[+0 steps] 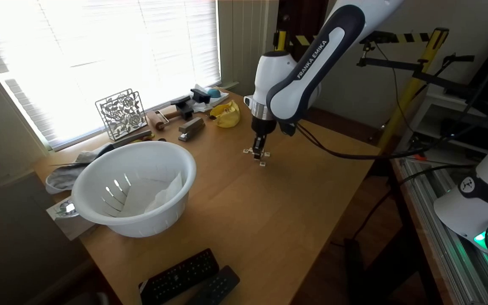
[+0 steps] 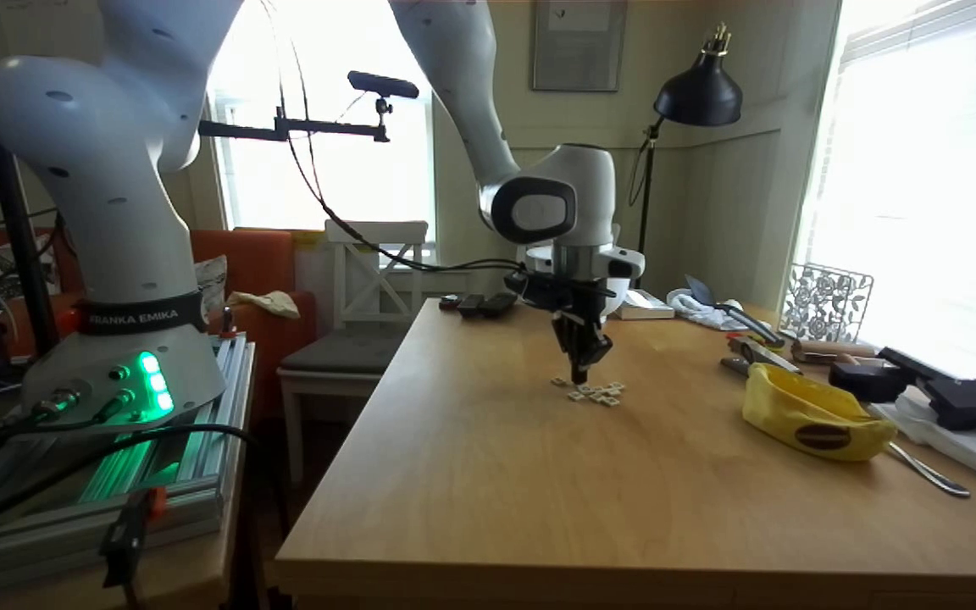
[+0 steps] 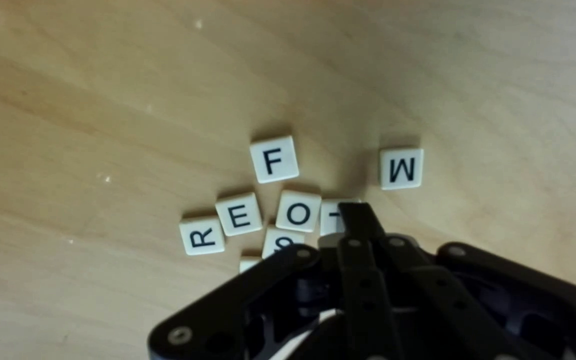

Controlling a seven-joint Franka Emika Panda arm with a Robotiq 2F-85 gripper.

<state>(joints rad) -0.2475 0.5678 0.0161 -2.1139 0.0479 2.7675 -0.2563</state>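
My gripper (image 3: 360, 212) is shut, its black fingertips together with nothing between them. In both exterior views it points down at a cluster of small white letter tiles (image 2: 602, 394) on the wooden table (image 1: 269, 212). In the wrist view the fingertips cover part of one tile (image 3: 330, 220), leaving only a short dark stroke of its letter showing; whether they touch it I cannot tell. Left of it lie the O tile (image 3: 298, 211), E tile (image 3: 238, 214) and R tile (image 3: 201, 235). The F tile (image 3: 275, 159) and M tile (image 3: 401, 168) lie farther up. An S tile (image 3: 283, 242) is partly hidden by the gripper.
A white colander (image 1: 187, 163) with paper inside and two black remotes (image 1: 180, 275) stand on the table. Along the window side are a yellow banana-shaped pouch (image 2: 810, 415), a stapler (image 1: 191, 128) and a metal rose-pattern holder (image 1: 122, 113). Cables (image 1: 345, 156) hang from the wrist.
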